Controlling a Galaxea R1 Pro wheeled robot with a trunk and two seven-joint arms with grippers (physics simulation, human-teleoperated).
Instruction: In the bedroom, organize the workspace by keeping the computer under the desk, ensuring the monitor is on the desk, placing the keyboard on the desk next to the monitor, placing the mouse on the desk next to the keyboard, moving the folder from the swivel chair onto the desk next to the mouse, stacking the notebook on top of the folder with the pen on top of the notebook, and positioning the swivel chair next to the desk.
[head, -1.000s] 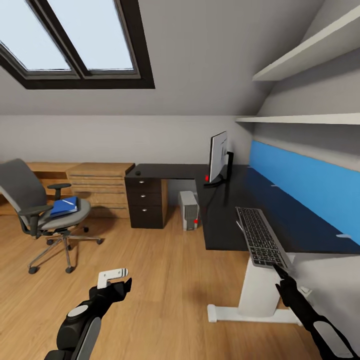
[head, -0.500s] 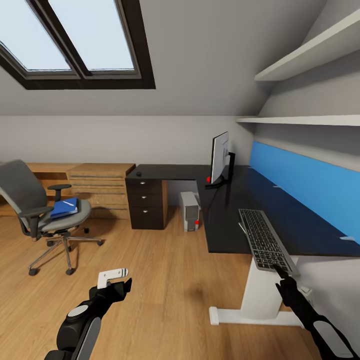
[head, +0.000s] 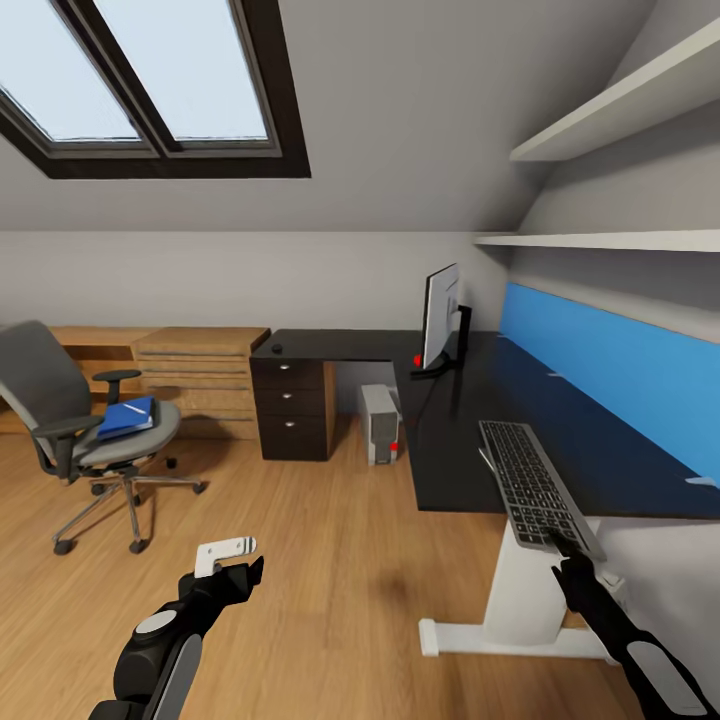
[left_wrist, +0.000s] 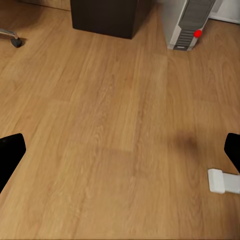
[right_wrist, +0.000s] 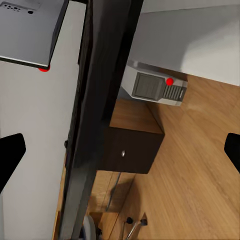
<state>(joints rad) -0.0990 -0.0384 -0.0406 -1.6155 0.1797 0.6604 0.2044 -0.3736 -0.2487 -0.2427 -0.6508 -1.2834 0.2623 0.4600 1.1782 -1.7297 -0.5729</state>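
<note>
The grey keyboard (head: 533, 488) lies on the black desk (head: 460, 420), its near end hanging past the front edge. My right gripper (head: 562, 548) is at that near end, and its fingertips (right_wrist: 10, 156) stand wide open in the right wrist view. The monitor (head: 439, 315) stands further back on the desk. Below it on the floor is the computer (head: 379, 422) (left_wrist: 190, 22) (right_wrist: 154, 89). A small dark mouse (head: 277, 348) sits at the desk's far left corner. The swivel chair (head: 85, 430) carries a blue folder stack (head: 128, 415). My left gripper (head: 238, 572) hangs open over bare floor.
A dark drawer unit (head: 292, 405) stands under the desk's left end, with a wooden dresser (head: 200, 375) beside it. The desk's white leg and foot (head: 515, 625) are close to my right arm. Wall shelves (head: 620, 238) run above the desk. Open wood floor (head: 320, 540) lies between chair and desk.
The whole picture has shifted slightly as the camera moved toward the desk, and the keyboard looks a little larger. Both arms hold the same pose.
</note>
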